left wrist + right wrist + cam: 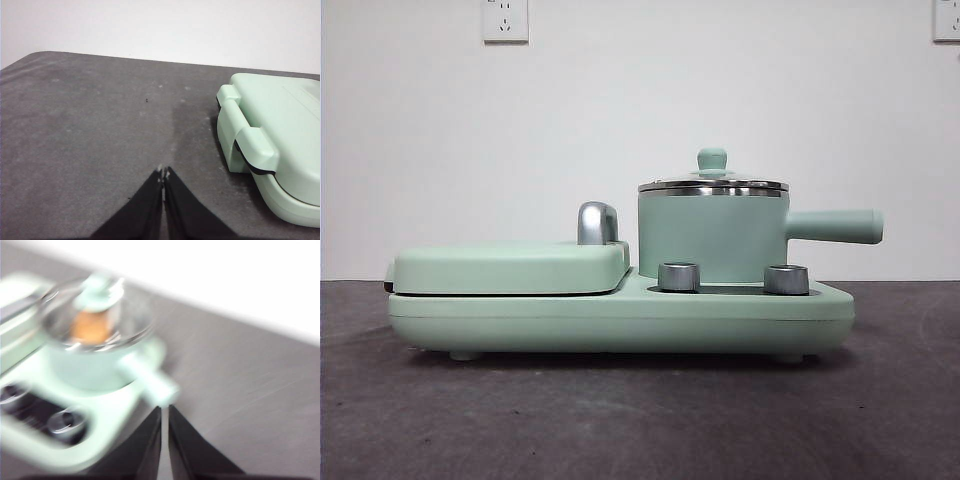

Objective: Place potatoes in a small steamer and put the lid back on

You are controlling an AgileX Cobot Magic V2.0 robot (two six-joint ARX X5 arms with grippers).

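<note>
The mint-green small steamer (712,238) stands on the right of the green cooker base (620,320), its handle (835,226) pointing right. The glass lid (713,184) with its green knob (712,159) sits on the pot's rim. In the blurred right wrist view the orange-brown potato (90,326) shows through the lid (97,310), inside the steamer (95,365). My right gripper (165,412) is shut and empty, off the handle's end. My left gripper (163,175) is shut and empty over bare table, beside the griddle. Neither gripper shows in the front view.
The flat green hinged griddle (510,268) lies shut on the base's left, with a steel handle (598,222) at its right end; it also shows in the left wrist view (280,145). Two steel dials (680,277) (786,279) sit at the base's front. The dark grey table (620,420) meets a white wall.
</note>
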